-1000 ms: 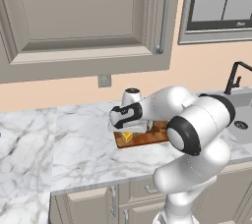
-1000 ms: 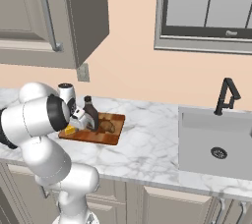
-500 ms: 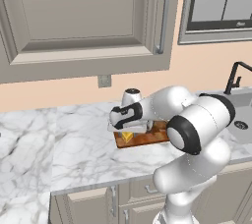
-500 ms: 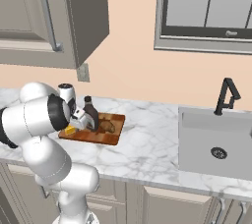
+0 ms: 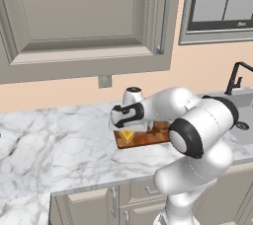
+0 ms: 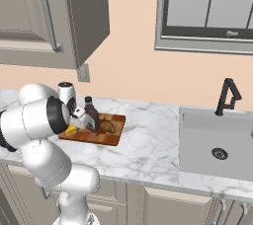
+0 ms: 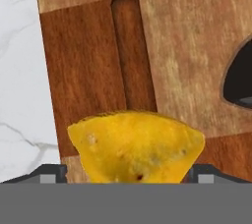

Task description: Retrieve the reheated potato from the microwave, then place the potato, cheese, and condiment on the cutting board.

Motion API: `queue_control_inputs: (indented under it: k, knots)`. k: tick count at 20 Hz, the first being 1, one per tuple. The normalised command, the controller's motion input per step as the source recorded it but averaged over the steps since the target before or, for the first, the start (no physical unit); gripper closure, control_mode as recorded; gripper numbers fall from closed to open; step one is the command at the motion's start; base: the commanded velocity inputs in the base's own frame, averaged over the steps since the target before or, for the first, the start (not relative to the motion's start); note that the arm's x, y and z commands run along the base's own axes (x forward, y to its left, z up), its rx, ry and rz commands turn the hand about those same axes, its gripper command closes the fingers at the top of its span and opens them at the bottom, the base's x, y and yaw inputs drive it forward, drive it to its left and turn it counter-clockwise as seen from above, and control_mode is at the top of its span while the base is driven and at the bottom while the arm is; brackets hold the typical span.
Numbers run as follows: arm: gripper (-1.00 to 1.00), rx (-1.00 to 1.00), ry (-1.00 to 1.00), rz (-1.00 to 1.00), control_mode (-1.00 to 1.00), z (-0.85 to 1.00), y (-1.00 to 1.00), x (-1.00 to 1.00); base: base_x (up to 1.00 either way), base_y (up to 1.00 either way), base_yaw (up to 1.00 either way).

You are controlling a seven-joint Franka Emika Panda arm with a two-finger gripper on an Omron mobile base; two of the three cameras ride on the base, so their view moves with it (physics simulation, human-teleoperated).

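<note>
Cheese (image 7: 136, 147) on cutting board (image 7: 187, 56).

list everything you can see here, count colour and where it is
cutting board: one, reddish-brown wood blocks, on the marble counter
cheese: one, yellow wedge, on the board's near left corner, between the fingertips
condiment: one, dark brown bottle, upright on the board
potato: one, brown, lying on the board right of the bottle
counter: one, white marble
upper cabinet: one, grey, above the counter
wall outlet: one, grey, on the peach wall
sink: one, grey, at the right
faucet: one, black, behind the sink
window: one, grey frame
gripper: one, jaws open around the cheese
</note>
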Motion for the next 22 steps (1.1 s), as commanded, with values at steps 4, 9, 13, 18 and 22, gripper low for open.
queue_control_inputs:
  k: [4, 9, 13, 18, 22]
  knots:
    - [-1.00, 0.00, 0.00, 0.00, -1.00, 0.34, 0.00, -0.02, 0.00, 0.00, 0.00]
    - [-1.00, 0.00, 0.00, 0.00, -1.00, 0.35, -0.02, -0.12, 0.00, 0.00, 0.00]
    - [-1.00, 0.00, 0.00, 0.00, -1.00, 0.32, -0.10, -0.30, 0.00, 0.00, 0.00]
    - [-1.00, 0.00, 0.00, 0.00, -1.00, 0.25, -0.19, -0.43, 0.00, 0.00, 0.00]
    - [-1.00, 0.00, 0.00, 0.02, -1.00, 0.21, -0.21, -0.51, 0.00, 0.00, 0.00]
